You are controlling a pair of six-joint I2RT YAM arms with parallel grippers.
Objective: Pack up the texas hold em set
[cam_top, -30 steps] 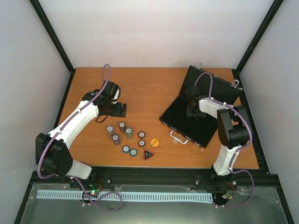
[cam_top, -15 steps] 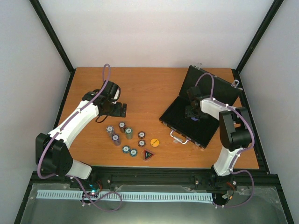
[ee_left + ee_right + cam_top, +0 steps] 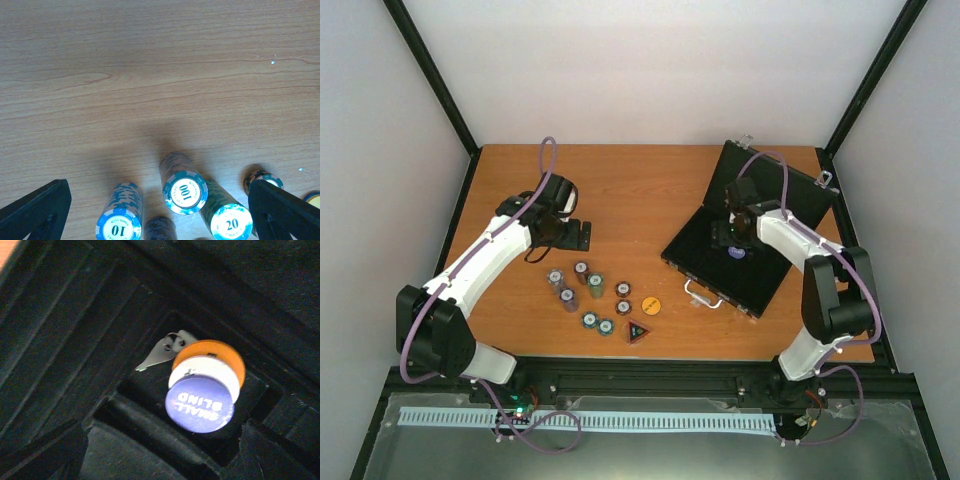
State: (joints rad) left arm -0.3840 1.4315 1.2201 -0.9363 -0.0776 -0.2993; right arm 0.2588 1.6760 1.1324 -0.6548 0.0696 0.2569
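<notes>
The black case [image 3: 708, 262] lies open at the right, lid [image 3: 790, 195] up and silver handle [image 3: 702, 294] toward me. My right gripper [image 3: 731, 238] hovers over its tray, open and empty [image 3: 162, 452]. Just beyond its fingers the blue "SMALL BLIND" disc [image 3: 200, 402] lies on a white disc and an orange disc in a case compartment [image 3: 150, 385]. Several chip stacks [image 3: 582, 290] stand on the table left of centre, with a dark triangular token [image 3: 637, 332] nearby. My left gripper [image 3: 574, 237] is open above and beyond them [image 3: 160, 205]; the stacks marked 100 [image 3: 184, 190], 10 [image 3: 119, 227] and 20 [image 3: 231, 224] show between its fingers.
A loose orange disc [image 3: 651, 304] lies on the wooden table [image 3: 640, 190] between the chips and the case. A small metal key or tab [image 3: 162, 350] lies in the compartment beside the discs. Black frame posts and white walls border the table.
My right arm has raised its wrist a little above the case, and the blue disc now shows in the tray. My left arm has not moved.
</notes>
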